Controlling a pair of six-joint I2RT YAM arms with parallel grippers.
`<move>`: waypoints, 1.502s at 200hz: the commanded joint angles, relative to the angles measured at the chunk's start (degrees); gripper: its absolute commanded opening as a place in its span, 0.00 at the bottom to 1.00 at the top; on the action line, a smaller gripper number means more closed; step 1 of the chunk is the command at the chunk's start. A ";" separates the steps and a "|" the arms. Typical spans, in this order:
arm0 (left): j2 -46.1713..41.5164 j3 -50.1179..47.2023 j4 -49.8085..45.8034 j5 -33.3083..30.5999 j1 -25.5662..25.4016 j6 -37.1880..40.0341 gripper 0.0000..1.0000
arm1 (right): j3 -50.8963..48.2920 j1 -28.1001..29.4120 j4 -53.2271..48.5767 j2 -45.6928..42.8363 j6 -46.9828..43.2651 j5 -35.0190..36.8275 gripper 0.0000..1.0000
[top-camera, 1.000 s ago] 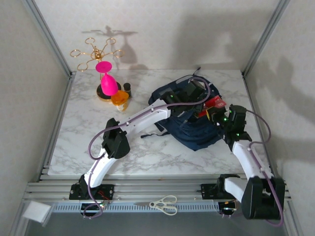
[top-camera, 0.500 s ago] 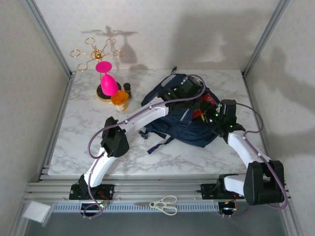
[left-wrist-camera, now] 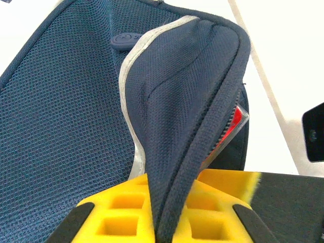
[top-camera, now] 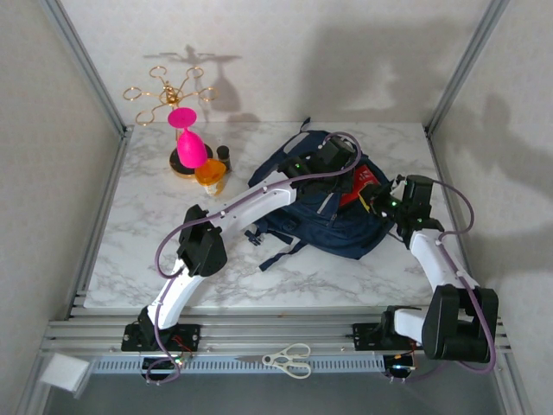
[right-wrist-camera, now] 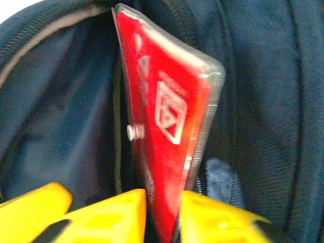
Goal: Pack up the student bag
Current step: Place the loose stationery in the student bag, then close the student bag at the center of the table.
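The student bag (top-camera: 321, 223), navy blue, lies right of the table's middle. My left gripper (top-camera: 327, 161) is shut on the rim of the bag's flap (left-wrist-camera: 192, 91); the fabric runs down between the yellow pads, where the left gripper (left-wrist-camera: 169, 205) pinches it and holds the opening up. A flat red case in clear plastic (right-wrist-camera: 167, 131) stands on edge in the bag's dark opening (right-wrist-camera: 66, 126). My right gripper (right-wrist-camera: 163, 212) is closing on the near end of that case. From above, the red case (top-camera: 364, 183) pokes out of the bag beside the right gripper (top-camera: 377, 201).
At the back left stand a gold wire rack (top-camera: 168, 91), a pink glass (top-camera: 187, 143), an orange object (top-camera: 210, 173) and a small dark bottle (top-camera: 224, 156). Loose bag straps (top-camera: 275, 252) trail toward the front. White scissors (top-camera: 289, 360) lie on the front rail.
The left gripper still holds the flap, and the bag has spread leftward with its straps out. The red case sits deeper in the opening; the right wrist has shifted.
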 commanded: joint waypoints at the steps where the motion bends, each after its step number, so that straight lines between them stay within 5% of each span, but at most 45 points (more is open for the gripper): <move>1: -2.63 0.72 5.80 3.05 -0.37 0.01 0.00 | 2.96 0.09 -0.86 2.72 -3.61 -0.77 0.22; 89: -2.73 2.10 4.49 1.48 -0.43 7.49 0.00 | 7.43 8.84 11.68 12.79 0.80 1.19 0.13; 112: -2.78 1.04 6.11 3.08 0.22 5.79 0.00 | 7.94 7.25 4.71 6.63 -3.54 5.68 0.16; 165: -2.02 0.42 5.77 2.35 0.07 6.52 0.00 | 7.47 -7.28 -6.58 -0.64 -9.31 -0.88 0.25; 253: -1.58 -1.00 6.22 7.00 -0.72 6.66 0.00 | 16.40 -2.05 -7.81 13.36 -9.34 0.17 0.20; 267: -1.17 -1.31 5.22 8.49 -0.62 6.45 0.25 | 16.51 -2.15 -9.83 11.16 -10.12 1.65 0.21; 300: -6.41 -10.45 11.67 22.18 1.16 3.97 0.44 | 18.38 -3.41 -25.11 3.36 -13.73 14.49 0.31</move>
